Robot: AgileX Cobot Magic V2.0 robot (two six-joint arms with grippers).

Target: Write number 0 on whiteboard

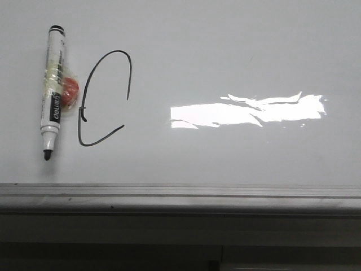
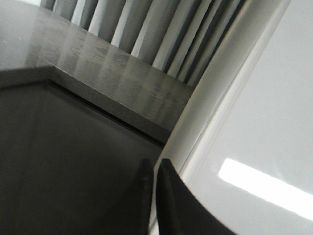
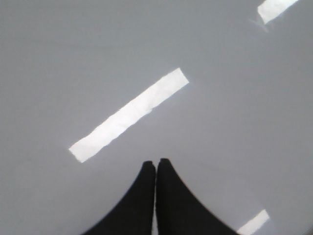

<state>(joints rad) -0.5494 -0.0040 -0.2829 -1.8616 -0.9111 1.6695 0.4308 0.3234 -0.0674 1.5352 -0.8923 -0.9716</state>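
Both of my end effectors are sitting with their black fingers pressed together and gripping nothing: my left end effector (image 2: 155,169) is hanging over the pale rim where the whiteboard meets a dark grey ledge (image 2: 112,78) backed by pleated grey curtains (image 2: 161,29), and my right end effector (image 3: 156,169) is hovering over bare board between strips of glare. Neither is showing in the front view. Lying flat on the large glossy pale grey-white whiteboard (image 1: 237,51) is a white-barrelled marker with a black cap end and an exposed black tip (image 1: 54,90), its tip pointing toward the grey metal rail (image 1: 180,197) along the near edge. I am judging it to be light, stiff and smooth, likely to roll or skid on so slick a surface, so I would be taking it across the barrel, near the lumpy wrap of clear tape holding a reddish-orange piece (image 1: 69,93) at mid-length, where the bulge should be stopping rolling and giving the fingers purchase. Just beside the marker, on its right, the thin dark hand-drawn number 0 (image 1: 84,107) is standing as a tall loop, open on its right side, so the stroke looks unfinished. Fresh ink is smearing easily, so fingers should be keeping off the line. A bright white glare patch (image 1: 248,111) is lying well to the right; nothing is blocking the marker.
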